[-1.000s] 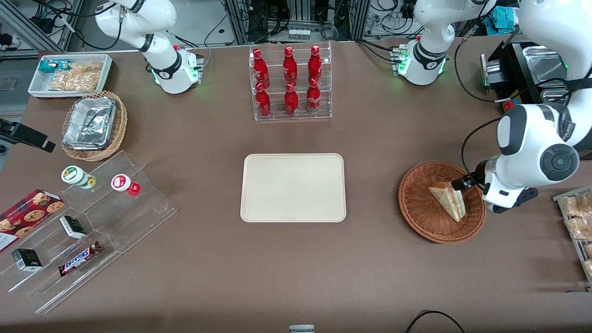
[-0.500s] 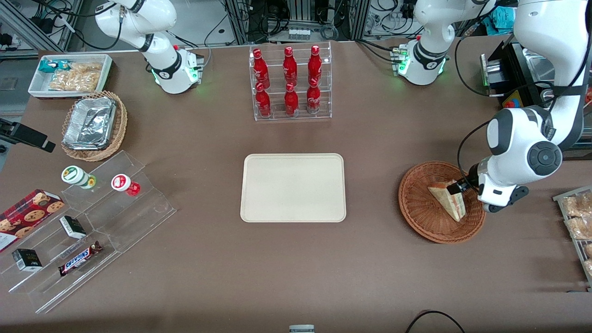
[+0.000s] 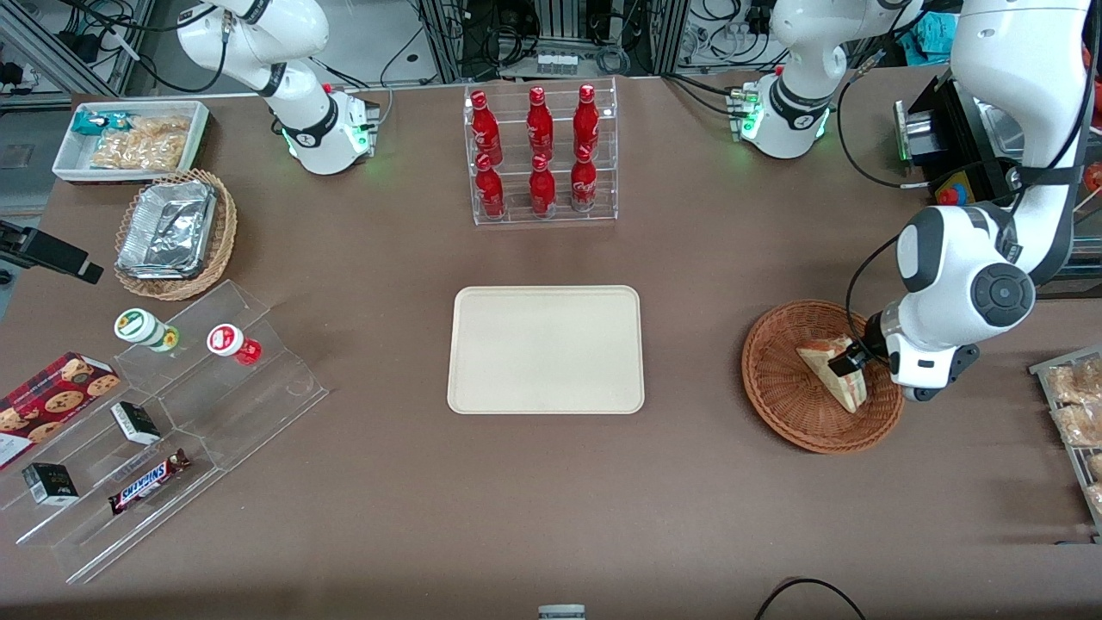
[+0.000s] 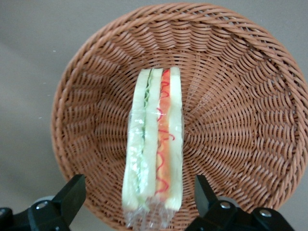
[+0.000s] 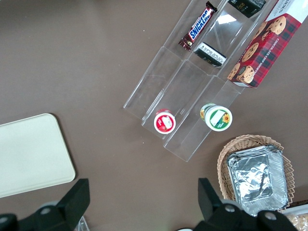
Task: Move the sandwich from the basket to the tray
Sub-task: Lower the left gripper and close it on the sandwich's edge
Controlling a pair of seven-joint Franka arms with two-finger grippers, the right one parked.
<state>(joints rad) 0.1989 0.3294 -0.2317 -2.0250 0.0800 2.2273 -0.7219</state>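
One sandwich (image 4: 154, 144) lying in basket (image 4: 250, 120), tool (image 4: 137, 199) spread wide astride it, tray (image 3: 546, 349) bare

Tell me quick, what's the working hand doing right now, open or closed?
Left hand: open, fingers either side of the sandwich in the basket, not gripping it yet.

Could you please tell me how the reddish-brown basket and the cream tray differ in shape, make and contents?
The basket is round, woven wicker with raised sides; the tray is rectangular, smooth and nearly flat with a low rim. The basket holds the wrapped sandwich, standing on edge, with the gripper open astride it just above; the tray holds nothing. Both rest on the brown table, about equally near the front camera.
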